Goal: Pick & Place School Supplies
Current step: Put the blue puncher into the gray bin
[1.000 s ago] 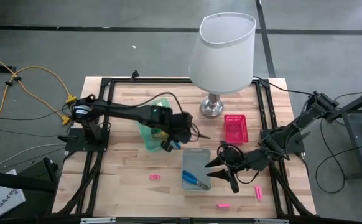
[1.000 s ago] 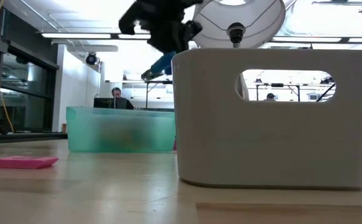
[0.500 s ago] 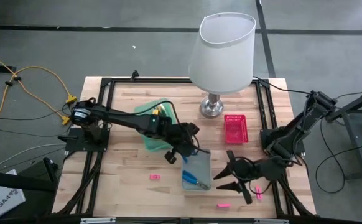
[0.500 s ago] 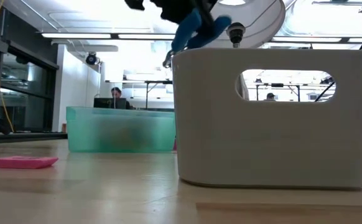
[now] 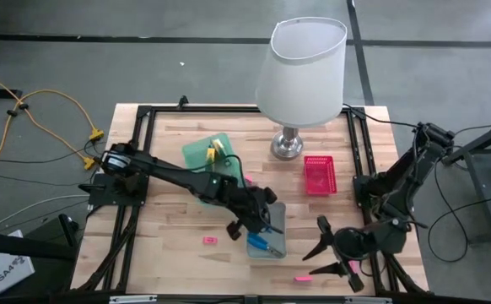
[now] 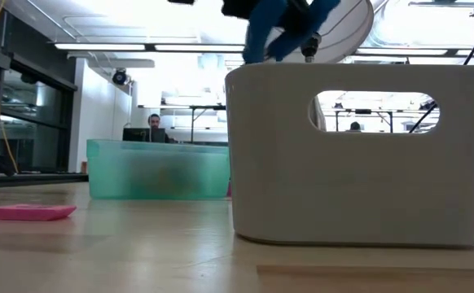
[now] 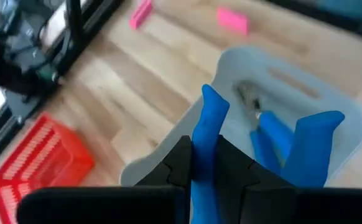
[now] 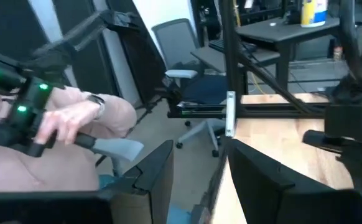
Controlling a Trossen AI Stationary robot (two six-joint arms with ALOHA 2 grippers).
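Observation:
My left gripper hangs over the grey tray, shut on the blue-handled pliers. In the low view their blue handles show above the tray's rim. A second blue-handled tool lies in the tray; what kind it is I cannot tell. My right gripper is open near the table's near right corner, beside two flat pink bars. A third pink bar lies left of the grey tray. Yellow-and-green pieces sit in the green tray. My left gripper pinches one blue handle of the pliers between its two fingers, coming from above. The other handle stands free to one side. The pliers are lifted clear above the grey tray; their head is hidden.
The white-shaded lamp stands at the far middle, with the pink tray to the right of its base. A black frame runs round the table. In the right wrist view a person's hand shows beyond the table.
My left gripper has carried the pliers from beside the green tray toward the near edge and slightly right, ending over the grey tray. My right gripper, still open, has moved toward the near right corner, closer to the pink bars.

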